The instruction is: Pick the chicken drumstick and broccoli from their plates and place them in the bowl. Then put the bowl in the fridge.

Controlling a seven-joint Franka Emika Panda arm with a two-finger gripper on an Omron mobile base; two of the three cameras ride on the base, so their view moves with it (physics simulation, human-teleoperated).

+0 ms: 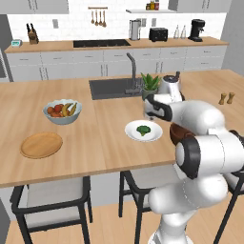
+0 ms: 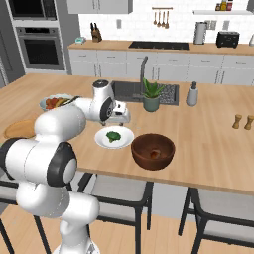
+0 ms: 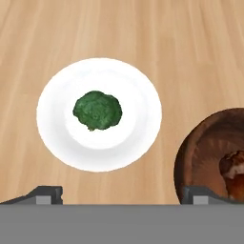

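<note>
The dark green broccoli (image 3: 97, 110) lies in the middle of the white plate (image 3: 52, 114) on the wooden island. My gripper (image 3: 122, 194) hangs open just above that plate, empty, with its fingertips (image 3: 45, 194) spread wide. Right of the plate stands the dark wooden bowl (image 2: 153, 151), and the reddish-brown chicken drumstick (image 2: 155, 153) lies inside it. From the left base view the broccoli (image 1: 143, 129) shows on the white plate (image 1: 153, 136), the gripper (image 1: 149, 115) is above it, and my arm hides much of the bowl (image 1: 177, 133). The wooden plate (image 1: 41, 144) is bare. The fridge is partly in view.
A pale bowl of fruit (image 1: 62, 112) stands behind the wooden plate. The sink (image 1: 112, 87) with its faucet, a potted plant (image 2: 151, 95) and a bottle (image 2: 192, 94) lie beyond the plates. Salt and pepper shakers (image 2: 243, 122) stand far right. Stools line the island's near edge.
</note>
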